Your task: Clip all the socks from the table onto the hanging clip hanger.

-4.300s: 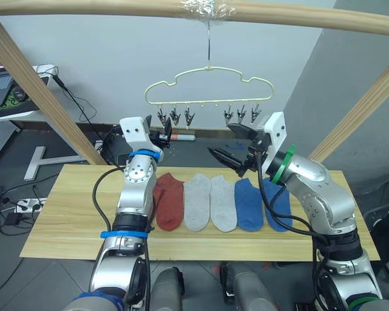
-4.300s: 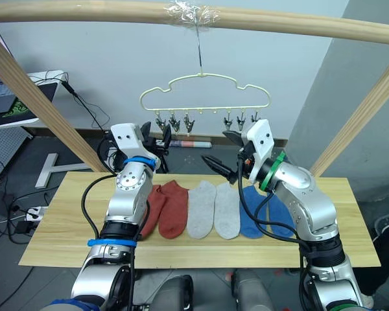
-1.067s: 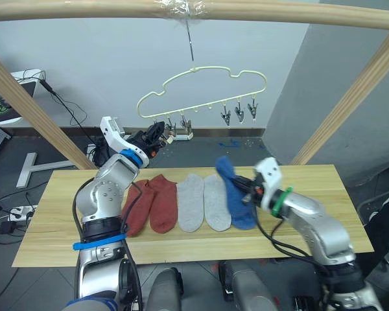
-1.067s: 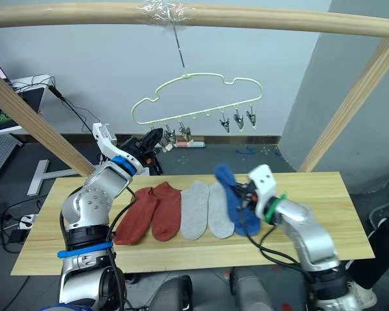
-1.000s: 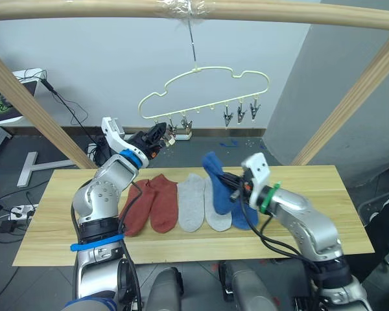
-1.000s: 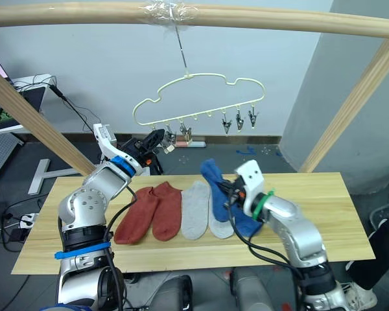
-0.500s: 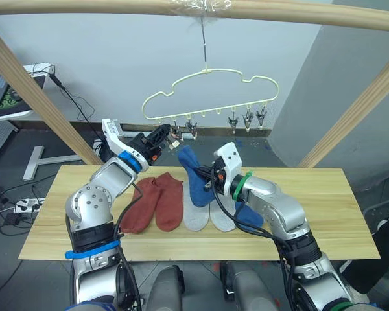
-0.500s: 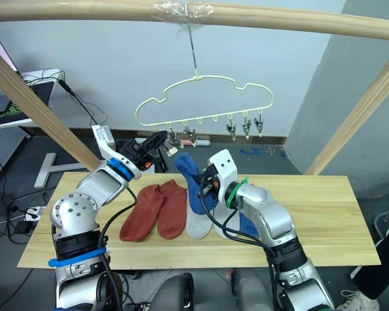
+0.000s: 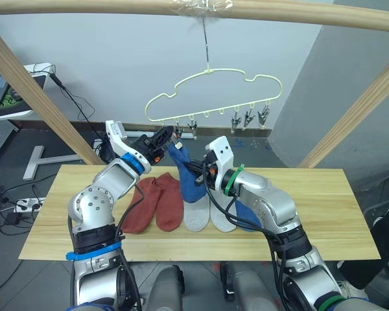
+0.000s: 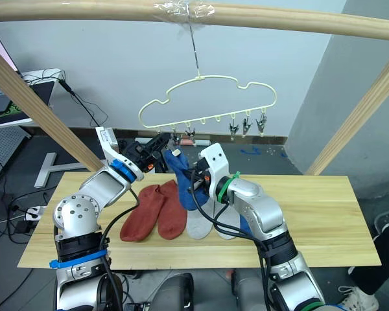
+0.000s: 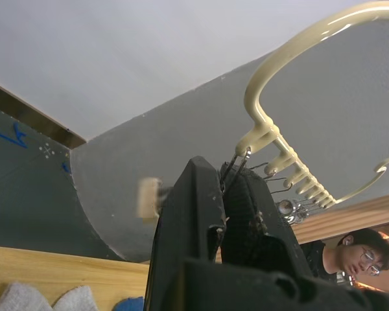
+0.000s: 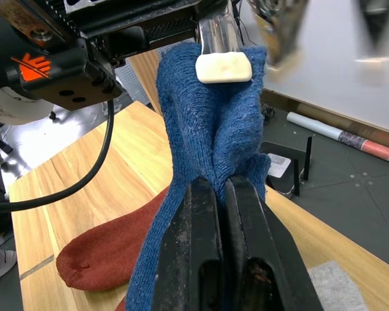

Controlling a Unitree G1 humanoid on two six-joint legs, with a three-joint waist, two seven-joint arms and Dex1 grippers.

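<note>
The pale-yellow clip hanger (image 9: 214, 89) hangs by its hook from the top pole. My left gripper (image 9: 165, 137) is shut on the hanger's leftmost clip (image 11: 230, 170), pinching its handles. My right gripper (image 12: 215, 185) is shut on a blue sock (image 9: 185, 172) and holds it up against that clip, whose cream pad (image 12: 223, 67) rests on the sock's top edge. On the table (image 9: 324, 214) lie two rust-red socks (image 9: 157, 202), two grey socks (image 9: 198, 215) and another blue sock (image 9: 247, 215), partly hidden behind my right arm.
Three free clips (image 9: 249, 118) hang at the hanger's right end. The wooden frame's top pole (image 9: 279, 11) and slanted side poles (image 9: 32, 91) (image 9: 356, 103) surround the table. A desk with a laptop (image 9: 0, 91) stands far left. A person (image 11: 350, 256) is nearby.
My right gripper carried the blue sock up and to the left, from beside the grey socks to the clip held by my left gripper. The left gripper had closed on that clip.
</note>
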